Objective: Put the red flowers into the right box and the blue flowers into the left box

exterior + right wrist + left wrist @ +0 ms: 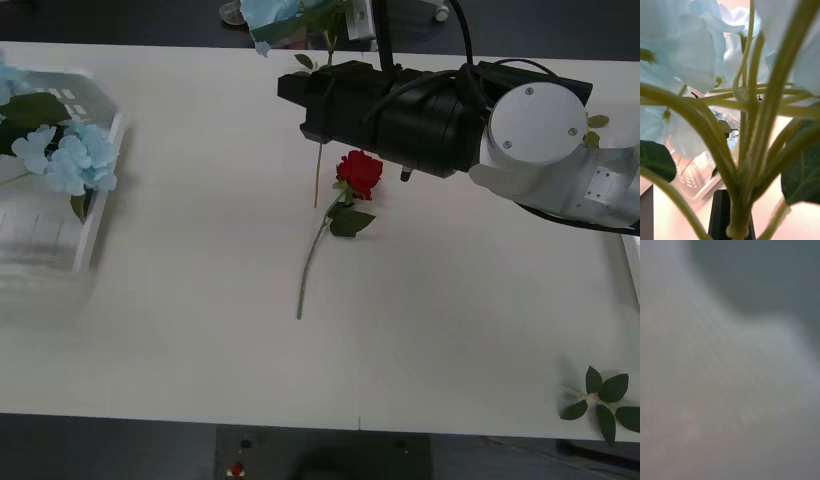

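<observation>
Right tool grips a blue flower stem, raised at 12 o'clock over the table. Left box sits at 9 o'clock. Risk: the thin stem could slip during transfer and drop onto the red flower.

A white tabletop carries everything here. At its left edge stands the left box, translucent with slotted walls, and pale-blue flowers with green leaves lie in it. Near the middle one red flower lies on its side, with the thin stem toward the front edge, and a green leaf sprig lies at the front right corner.
</observation>
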Robot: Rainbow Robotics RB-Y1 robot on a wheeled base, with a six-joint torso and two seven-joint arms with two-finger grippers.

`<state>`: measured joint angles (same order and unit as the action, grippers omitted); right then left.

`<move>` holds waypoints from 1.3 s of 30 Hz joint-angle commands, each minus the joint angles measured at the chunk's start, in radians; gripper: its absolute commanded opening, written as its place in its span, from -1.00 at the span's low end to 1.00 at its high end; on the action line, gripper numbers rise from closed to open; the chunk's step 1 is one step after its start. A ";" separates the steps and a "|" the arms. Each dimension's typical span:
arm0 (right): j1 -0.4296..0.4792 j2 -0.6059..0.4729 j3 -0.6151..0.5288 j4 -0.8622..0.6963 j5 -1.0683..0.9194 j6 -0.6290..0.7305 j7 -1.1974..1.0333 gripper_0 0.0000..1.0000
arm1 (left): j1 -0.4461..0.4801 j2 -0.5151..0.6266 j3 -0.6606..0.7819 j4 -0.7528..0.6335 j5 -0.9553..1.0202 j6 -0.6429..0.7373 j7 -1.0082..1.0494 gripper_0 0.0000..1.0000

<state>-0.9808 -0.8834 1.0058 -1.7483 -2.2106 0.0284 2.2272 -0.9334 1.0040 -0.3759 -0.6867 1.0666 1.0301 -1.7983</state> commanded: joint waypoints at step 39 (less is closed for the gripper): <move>-0.019 -0.002 -0.006 -0.010 -0.003 -0.004 0.009 -1.00 | -0.016 0.134 0.058 -0.094 0.171 0.304 -0.082 0.67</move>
<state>-0.9808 -0.8834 1.0060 -1.7481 -2.2106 0.0284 2.2272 -0.9101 1.0626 -0.3416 -0.7228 1.1904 1.2820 -1.8471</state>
